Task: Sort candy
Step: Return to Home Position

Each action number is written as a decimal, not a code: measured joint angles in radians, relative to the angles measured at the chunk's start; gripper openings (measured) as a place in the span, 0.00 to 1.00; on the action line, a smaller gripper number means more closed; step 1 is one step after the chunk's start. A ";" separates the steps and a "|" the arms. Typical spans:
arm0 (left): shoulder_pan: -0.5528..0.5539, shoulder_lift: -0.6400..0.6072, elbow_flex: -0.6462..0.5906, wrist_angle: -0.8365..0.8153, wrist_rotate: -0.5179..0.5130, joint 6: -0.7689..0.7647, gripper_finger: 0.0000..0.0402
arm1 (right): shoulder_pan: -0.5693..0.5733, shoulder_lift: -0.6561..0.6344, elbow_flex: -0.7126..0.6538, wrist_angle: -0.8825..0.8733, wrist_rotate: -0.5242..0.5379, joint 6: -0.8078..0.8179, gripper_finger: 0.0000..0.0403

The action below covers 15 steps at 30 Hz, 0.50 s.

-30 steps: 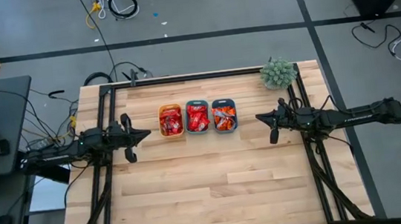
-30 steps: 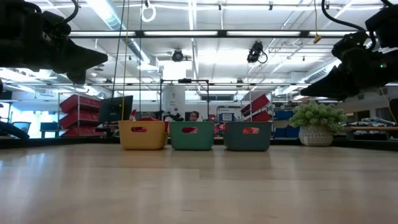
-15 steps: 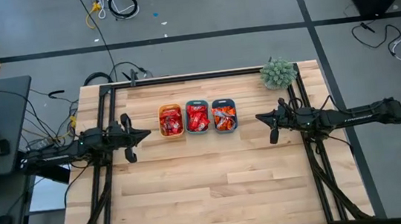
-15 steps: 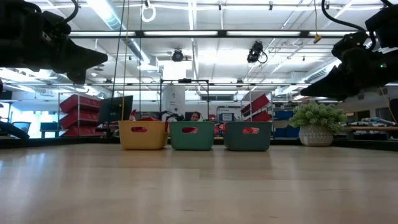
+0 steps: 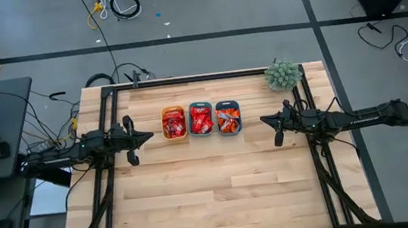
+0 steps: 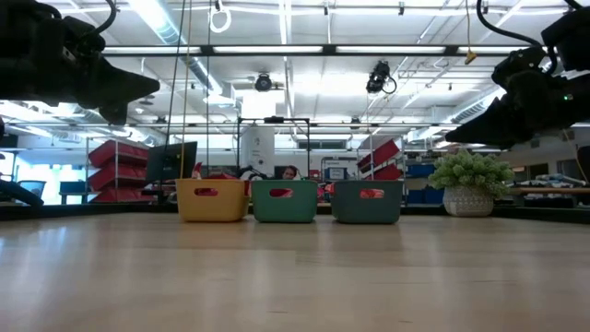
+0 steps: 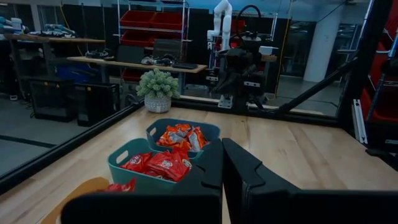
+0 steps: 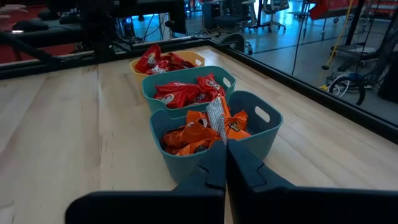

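Note:
Three small bins stand in a row at the table's far middle: a yellow-orange bin (image 5: pixel 174 123), a teal bin (image 5: pixel 201 119) and a darker teal bin (image 5: pixel 228 117). Red candy (image 8: pixel 185 93) fills the first two, and orange-red candy (image 8: pixel 200 132) fills the third. My left gripper (image 5: pixel 148 136) hovers shut above the table, left of the bins and pointing at them. My right gripper (image 5: pixel 264 120) hovers shut to their right, also pointing at them. Neither holds anything.
A small potted plant (image 5: pixel 283 74) stands at the table's far right corner. Black frame rails (image 5: pixel 208 76) run along the table's far edge and both sides. Bare wood (image 5: pixel 219 188) lies between the bins and the near edge.

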 joint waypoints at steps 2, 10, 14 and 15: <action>0.000 0.000 0.000 0.000 0.000 0.000 0.01 | 0.000 0.000 0.000 0.000 0.000 0.000 0.01; 0.000 0.000 0.000 0.000 0.000 0.000 0.01 | 0.000 0.000 0.000 0.000 0.000 0.000 0.01; 0.000 0.000 0.000 0.000 0.000 0.000 0.01 | 0.000 0.000 0.000 0.000 0.000 0.000 0.00; 0.000 0.000 0.000 0.000 0.000 0.000 0.01 | 0.000 0.000 0.000 0.000 0.000 0.000 0.00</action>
